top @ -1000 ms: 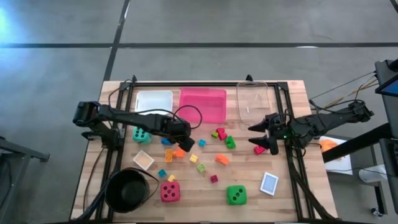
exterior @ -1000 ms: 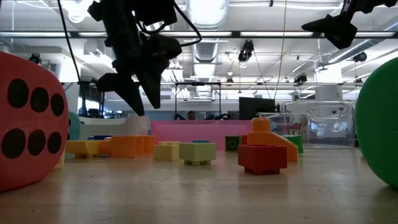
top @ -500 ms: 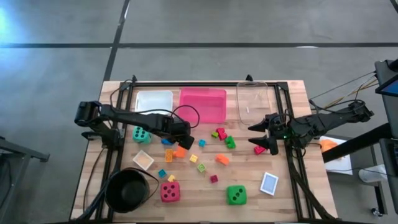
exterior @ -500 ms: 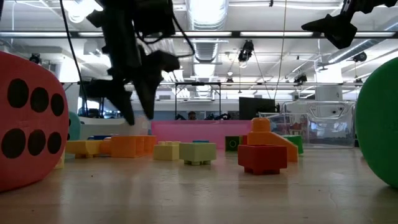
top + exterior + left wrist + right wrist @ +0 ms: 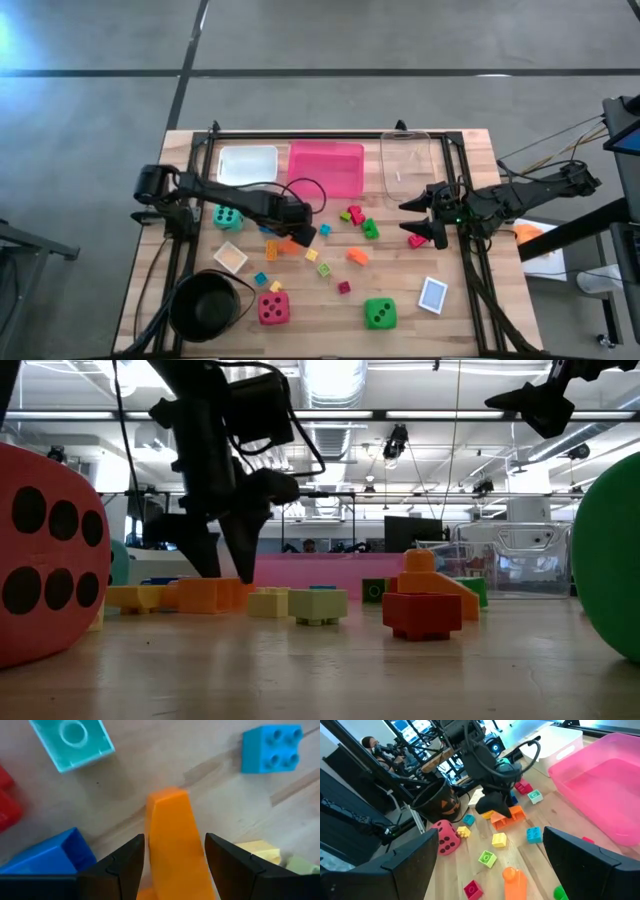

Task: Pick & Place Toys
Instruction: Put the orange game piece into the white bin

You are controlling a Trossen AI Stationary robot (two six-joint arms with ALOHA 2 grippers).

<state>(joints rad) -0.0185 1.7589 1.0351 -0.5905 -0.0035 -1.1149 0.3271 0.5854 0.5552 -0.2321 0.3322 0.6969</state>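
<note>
Small bright blocks lie scattered on the wooden table (image 5: pixel 470 320). My left gripper (image 5: pixel 297 236) is open and low over an orange block (image 5: pixel 170 815), one finger on each side of it; the low view shows it down at the table (image 5: pixel 222 565). My right gripper (image 5: pixel 424 222) is open and empty above the table's right side, near a red block (image 5: pixel 416 241). The teal die (image 5: pixel 228 216), red die (image 5: pixel 273 308) and green die (image 5: pixel 379 313) rest on the table, as do a card and a small square tray. My left gripper's fingers (image 5: pixel 125 865) come from above, pointing down, and stand close along the two long sides of the orange block (image 5: pixel 172 845). I cannot tell whether they touch it. The block lies flat on the table.
A white tray (image 5: pixel 248 165), a pink tray (image 5: pixel 327 168) and a clear tray (image 5: pixel 406 160) line the far edge. A black bowl (image 5: pixel 207 305) stands at the near left. Blue, teal and yellow blocks (image 5: pixel 272 749) lie close around the orange one.
My left gripper has gone down toward the orange block, from well above the table to table height, with its fingers now on either side of the block. The blocks have not moved.
</note>
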